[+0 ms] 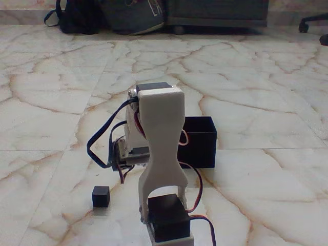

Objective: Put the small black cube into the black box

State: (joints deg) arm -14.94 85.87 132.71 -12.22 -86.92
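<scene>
- End effector [124, 154]: seen from behind the arm in the fixed view, largely hidden by the white arm link [161, 138]; cannot tell whether its fingers are spread or closed, or whether it holds anything.
- Small black cube [101, 196]: resting on the marble floor [266, 92], lower left of the arm, apart from the end effector and well apart from the box.
- Black box [201, 141]: upright, open top, on the floor just right of and behind the arm, partly hidden by it.
- Black servo block [168, 218] at the arm's base, red and blue wires looping alongside.
- Dark bags [110, 15] at the far wall.
</scene>
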